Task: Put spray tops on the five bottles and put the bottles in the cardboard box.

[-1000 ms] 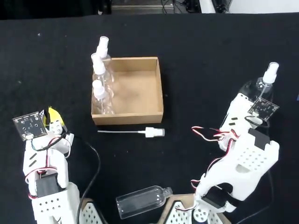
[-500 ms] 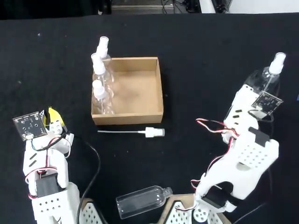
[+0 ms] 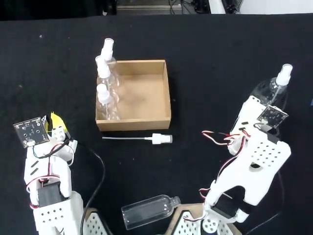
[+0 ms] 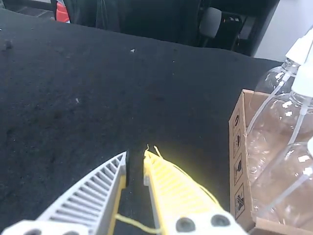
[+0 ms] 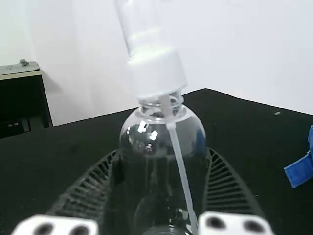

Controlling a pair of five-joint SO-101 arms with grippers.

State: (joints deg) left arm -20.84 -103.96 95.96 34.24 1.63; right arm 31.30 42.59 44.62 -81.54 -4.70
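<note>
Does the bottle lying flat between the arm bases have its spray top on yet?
No, the lying bottle has a bare neck, and a loose spray top lies apart from it by the cardboard box.

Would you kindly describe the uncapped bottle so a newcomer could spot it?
From the cardboard box, look past the loose spray top toward the table's near edge. A clear bottle lies on its side with a bare neck; the other bottles wear white tops.

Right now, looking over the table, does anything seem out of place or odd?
Yes. One clear bottle lies on its side without a top at the near edge of the table, and a loose spray top with its tube lies just in front of the cardboard box. Nothing looks spilled or broken.
</note>
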